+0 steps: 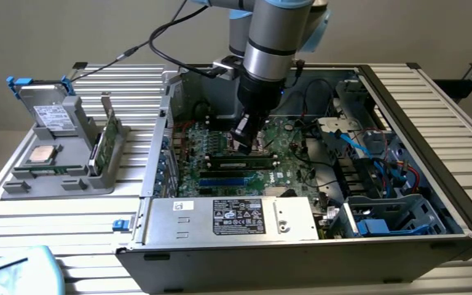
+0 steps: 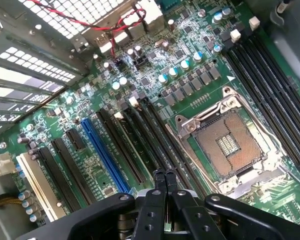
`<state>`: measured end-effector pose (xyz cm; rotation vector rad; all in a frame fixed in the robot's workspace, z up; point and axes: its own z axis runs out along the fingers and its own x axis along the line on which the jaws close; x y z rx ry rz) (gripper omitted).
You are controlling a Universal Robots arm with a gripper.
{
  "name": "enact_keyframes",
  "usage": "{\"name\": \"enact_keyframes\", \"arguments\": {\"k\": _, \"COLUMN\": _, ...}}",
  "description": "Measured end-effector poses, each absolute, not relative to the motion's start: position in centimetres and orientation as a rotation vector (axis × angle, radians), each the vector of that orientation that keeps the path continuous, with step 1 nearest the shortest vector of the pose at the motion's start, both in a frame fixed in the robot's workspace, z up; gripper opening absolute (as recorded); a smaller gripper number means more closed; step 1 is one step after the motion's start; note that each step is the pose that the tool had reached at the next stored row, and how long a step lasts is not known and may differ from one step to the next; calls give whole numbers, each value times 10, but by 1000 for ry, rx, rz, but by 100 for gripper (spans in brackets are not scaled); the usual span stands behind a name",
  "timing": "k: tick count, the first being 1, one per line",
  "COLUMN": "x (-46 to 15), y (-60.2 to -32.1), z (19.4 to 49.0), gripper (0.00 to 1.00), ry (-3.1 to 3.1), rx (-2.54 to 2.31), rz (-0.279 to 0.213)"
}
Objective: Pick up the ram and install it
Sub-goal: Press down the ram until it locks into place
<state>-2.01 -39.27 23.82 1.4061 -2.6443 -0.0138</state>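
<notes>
In the exterior view the ram point(image 1: 240, 163), a long dark stick with chips, lies seated across a motherboard slot inside the open computer case point(image 1: 432, 153). My gripper point(image 1: 243, 142) hangs on the arm just above and behind it, near the stick's middle. In the wrist view my gripper point(image 2: 165, 173) is shut, its two black fingers point(image 2: 155, 205) pressed together with nothing between them. They hover over the row of long dark memory slots point(image 2: 140, 142) beside the bare processor socket point(image 2: 230, 145). From this view I cannot tell which slot holds the stick.
A grey holder point(image 1: 23, 184) at the exterior view's left carries a silver hard drive with blue tabs point(image 1: 51, 114), a square processor chip point(image 1: 43, 155) and a thin green board point(image 1: 105, 144) standing on edge. The power supply point(image 1: 236, 218) and cables point(image 1: 383, 160) crowd the case.
</notes>
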Motion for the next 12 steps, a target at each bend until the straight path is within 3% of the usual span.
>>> {"name": "enact_keyframes", "arguments": {"k": 12, "x": -20, "y": -393, "z": 236, "gripper": 10, "ry": -2756, "rx": 1230, "rz": 2}}
